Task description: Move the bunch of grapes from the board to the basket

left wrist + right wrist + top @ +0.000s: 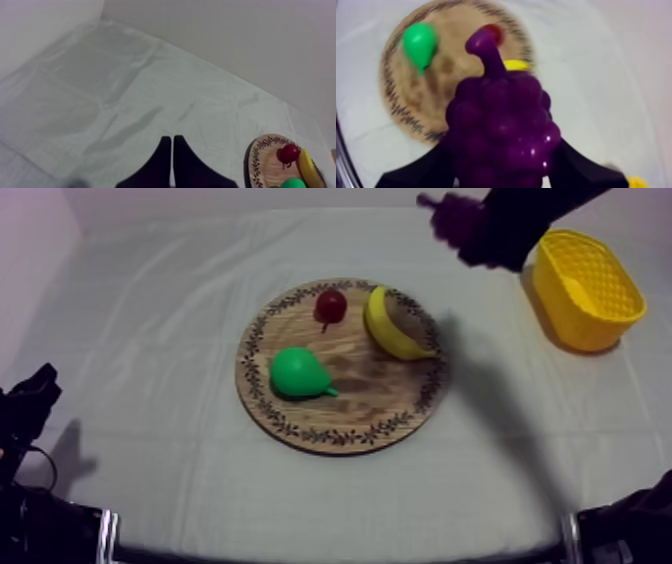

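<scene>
My right gripper (470, 228) is raised above the table's far right, between the board and the basket, shut on the purple bunch of grapes (452, 212). In the right wrist view the grapes (501, 120) sit between the black fingers (576, 167), stem pointing toward the board (456, 90) below. The round wooden board (342, 403) holds a green pear (297, 373), a small red fruit (330, 305) and a banana (390, 326). The yellow basket (588, 288) stands at the far right. My left gripper (172, 150) is shut over bare cloth, low at the left (30, 403).
The grey-white cloth covers the whole table. The left wrist view catches the board's edge (257, 155) with the small red fruit (288, 153), banana (307, 167) and pear (292, 183). The right arm's base (630, 528) sits at the lower right.
</scene>
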`<act>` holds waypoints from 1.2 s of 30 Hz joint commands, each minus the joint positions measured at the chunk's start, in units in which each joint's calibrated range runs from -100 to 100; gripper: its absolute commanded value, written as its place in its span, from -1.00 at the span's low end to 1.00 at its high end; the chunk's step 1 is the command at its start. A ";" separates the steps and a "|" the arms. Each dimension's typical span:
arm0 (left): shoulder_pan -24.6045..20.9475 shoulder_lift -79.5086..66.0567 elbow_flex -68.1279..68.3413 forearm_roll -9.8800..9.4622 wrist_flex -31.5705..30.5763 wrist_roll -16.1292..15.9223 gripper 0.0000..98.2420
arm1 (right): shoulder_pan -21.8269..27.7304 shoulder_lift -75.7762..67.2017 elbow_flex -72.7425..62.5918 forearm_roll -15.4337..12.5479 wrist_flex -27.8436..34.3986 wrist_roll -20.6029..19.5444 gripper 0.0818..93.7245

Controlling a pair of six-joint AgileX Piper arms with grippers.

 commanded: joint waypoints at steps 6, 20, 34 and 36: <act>-0.03 0.05 0.00 0.01 -0.01 0.00 -1.00 | 10.49 -2.48 1.25 0.49 -5.16 -4.63 -0.17; -0.03 0.05 0.00 0.01 -0.01 0.00 -1.00 | 20.81 12.78 -2.71 4.62 -17.30 -9.49 -0.17; -0.03 0.05 0.00 0.01 -0.01 0.00 -1.00 | 22.41 28.11 -11.76 7.97 -21.06 -13.50 0.42; -0.03 0.05 0.00 0.01 -0.01 0.00 -1.00 | 22.54 27.98 -12.32 7.69 -20.41 -13.16 0.45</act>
